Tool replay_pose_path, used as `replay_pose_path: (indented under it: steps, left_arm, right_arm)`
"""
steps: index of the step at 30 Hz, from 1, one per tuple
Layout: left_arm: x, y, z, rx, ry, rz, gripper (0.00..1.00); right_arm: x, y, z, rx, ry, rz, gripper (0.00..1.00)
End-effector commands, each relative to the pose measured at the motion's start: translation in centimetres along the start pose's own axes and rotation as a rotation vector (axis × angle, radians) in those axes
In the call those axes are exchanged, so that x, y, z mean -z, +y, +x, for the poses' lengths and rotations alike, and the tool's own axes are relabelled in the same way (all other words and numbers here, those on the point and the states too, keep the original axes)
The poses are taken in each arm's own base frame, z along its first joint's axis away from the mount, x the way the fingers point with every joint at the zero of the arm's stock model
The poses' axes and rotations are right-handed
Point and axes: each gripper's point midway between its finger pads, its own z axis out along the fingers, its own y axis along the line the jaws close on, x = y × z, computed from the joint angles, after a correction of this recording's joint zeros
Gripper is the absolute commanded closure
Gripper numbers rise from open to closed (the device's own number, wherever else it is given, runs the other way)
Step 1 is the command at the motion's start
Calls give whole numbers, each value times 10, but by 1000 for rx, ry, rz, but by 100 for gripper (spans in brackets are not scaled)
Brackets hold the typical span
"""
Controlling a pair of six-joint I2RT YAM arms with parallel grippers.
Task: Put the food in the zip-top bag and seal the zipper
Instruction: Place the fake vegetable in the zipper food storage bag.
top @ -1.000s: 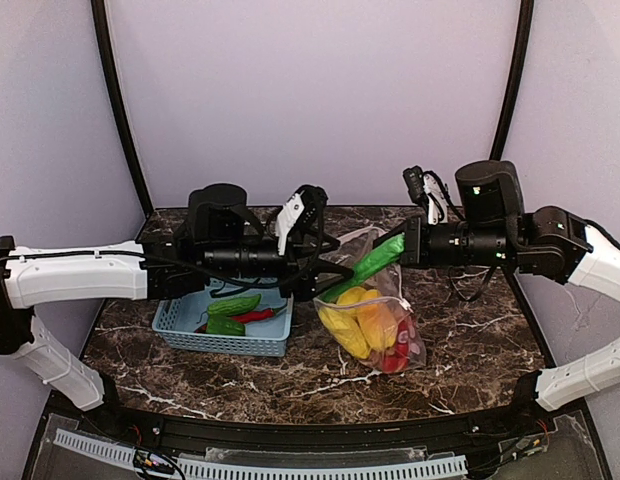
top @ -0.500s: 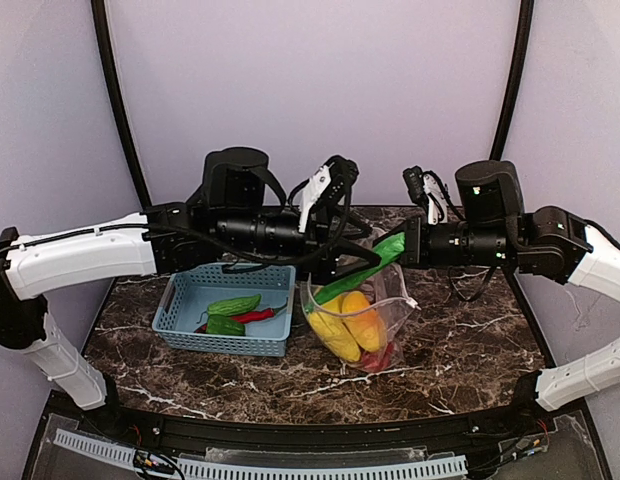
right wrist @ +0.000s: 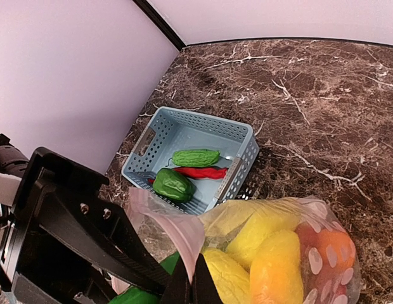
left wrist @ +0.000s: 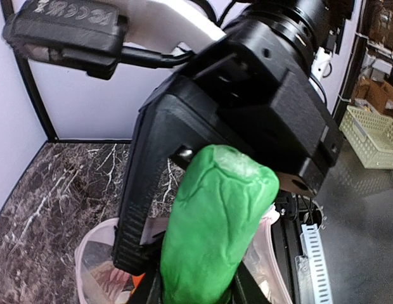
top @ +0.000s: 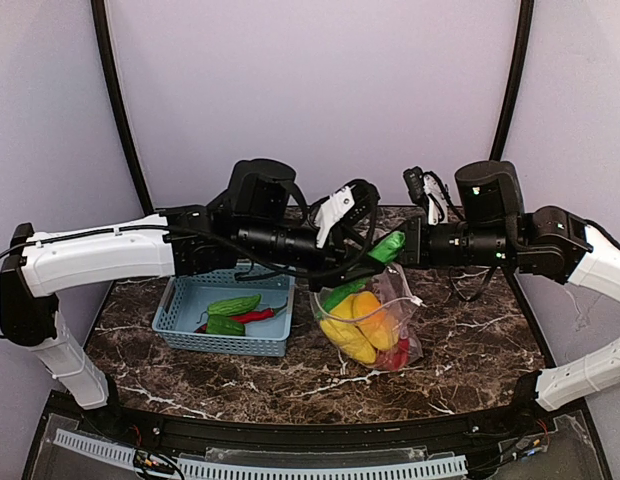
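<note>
On the marble surface (top: 470, 350), beside the light blue basket (top: 225, 343), the zip-top bag (top: 395, 300) with yellow, orange and red food (top: 360, 325) inside is being held up by its mouth edge, pinched in the closed right tool (right wrist: 191, 286). A green cucumber (left wrist: 215, 234), slanting into that mouth, is being gripped by the left tool (top: 368, 232).
</note>
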Motion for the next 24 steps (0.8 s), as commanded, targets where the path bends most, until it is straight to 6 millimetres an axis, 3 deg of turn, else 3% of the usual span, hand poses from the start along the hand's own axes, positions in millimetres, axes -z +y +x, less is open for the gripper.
replay_pose_path:
  steps: [1,8,10,13,17,24]
  left_arm:
    - [9,4,-20,-21,-67,-45,81]
    - [29,8,-38,-49,-182,-112,92]
    - [35,9,-35,-57,-211,-138,96]
    - [49,11,-42,-82,-274,-180,97]
    - [56,15,-36,-115,-308,-237,97]
    - [56,18,-42,-112,-386,-251,97]
  right_arm:
    - [13,15,-25,-15,-97,-62,100]
    - [16,14,-26,-18,-106,-60,100]
    - [16,14,-26,-20,-107,-61,100]
    - [15,15,-25,-20,-100,-65,100]
    - [14,19,-26,-21,-94,-77,100]
    - [14,27,-24,-29,-74,-117,100]
